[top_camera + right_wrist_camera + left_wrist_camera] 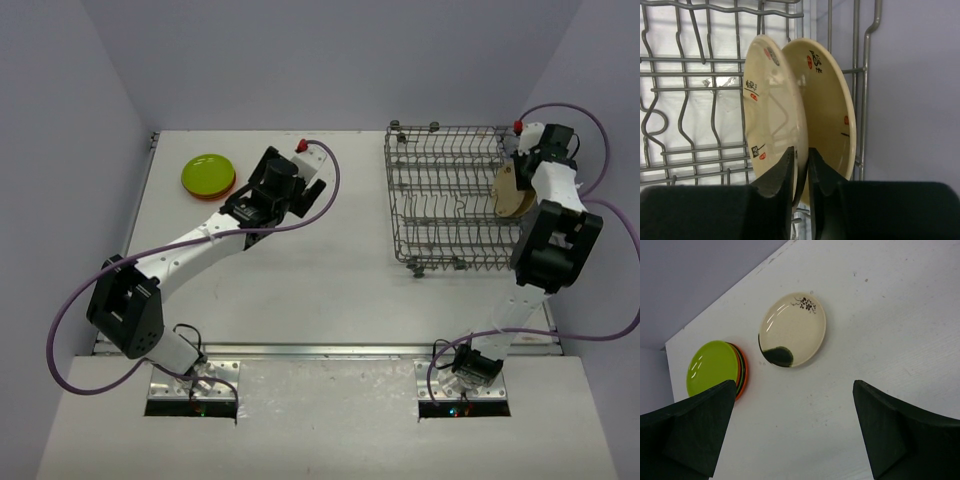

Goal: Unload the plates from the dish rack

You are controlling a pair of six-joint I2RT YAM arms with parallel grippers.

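Beige plates (827,100), two, on edge at the right end of the dish rack (440,190), long axis upright, faces side by side; lower rims hidden behind the right tool (801,155), pinched almost shut on the left plate (770,110). Left tool (794,390) wide open, empty, over the desk (900,315) near a lime green plate (710,367).

Tabletop (340,290): white, flat, faintly scuffed.
Walls (330,60): plain pale lavender, on three sides.
Metal strip (320,351): along tabletop's near edge.
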